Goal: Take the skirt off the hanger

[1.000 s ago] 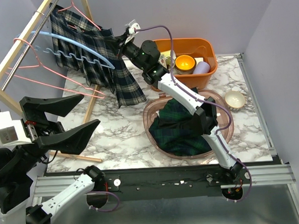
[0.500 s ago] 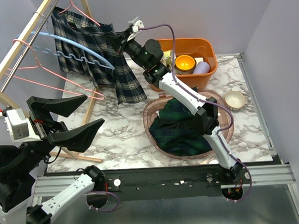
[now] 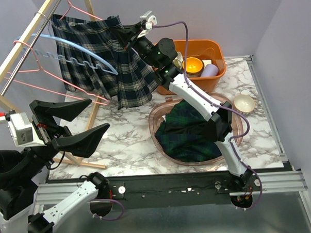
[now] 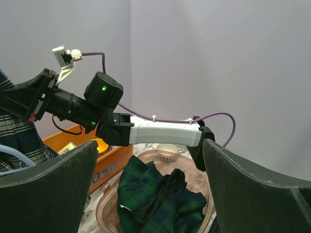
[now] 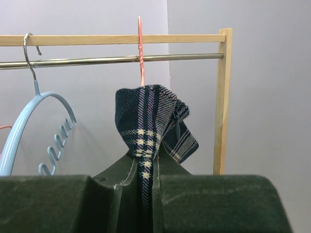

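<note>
A navy plaid skirt hangs from a pink wire hanger on the rack rail at the top left. My right gripper is shut on the skirt's upper right edge and holds it stretched sideways. In the right wrist view the plaid cloth is pinched between the closed fingers, under the pink hanger on the metal rail. My left gripper is open and empty, raised at the near left, apart from the skirt.
A wooden rack holds a blue hanger and pink hangers. A pink basin holds a dark green plaid garment. An orange bin with cups stands at the back, a small bowl at the right.
My right gripper has risen and moved right with the skirt's edge, pulling the skirt up and spreading it wider along the hanger. The left gripper barely moved.
</note>
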Motion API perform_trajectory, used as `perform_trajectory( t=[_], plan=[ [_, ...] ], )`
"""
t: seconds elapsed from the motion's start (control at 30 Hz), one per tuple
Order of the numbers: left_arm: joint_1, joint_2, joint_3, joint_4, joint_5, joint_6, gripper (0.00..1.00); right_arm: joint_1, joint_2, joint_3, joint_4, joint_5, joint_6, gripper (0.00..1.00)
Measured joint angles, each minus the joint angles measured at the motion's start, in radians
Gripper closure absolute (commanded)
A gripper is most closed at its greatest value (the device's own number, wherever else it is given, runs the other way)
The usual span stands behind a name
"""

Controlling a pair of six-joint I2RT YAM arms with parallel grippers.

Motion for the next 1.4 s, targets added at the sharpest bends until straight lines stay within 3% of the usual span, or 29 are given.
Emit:
perform_trajectory(
  t=[0.9,1.4],
  plan=[
    [0.0,0.005,0.001,0.0,0.0,0.001,0.01,0.0,-0.073,-0.082,0.069,0.005,-0.002,0.99],
    [0.0,0.025,-0.006,-0.006,-0.055,0.023,0.01,0.0,-0.329,-0.455,0.137,0.029,-0.043,0.99]
  ],
)
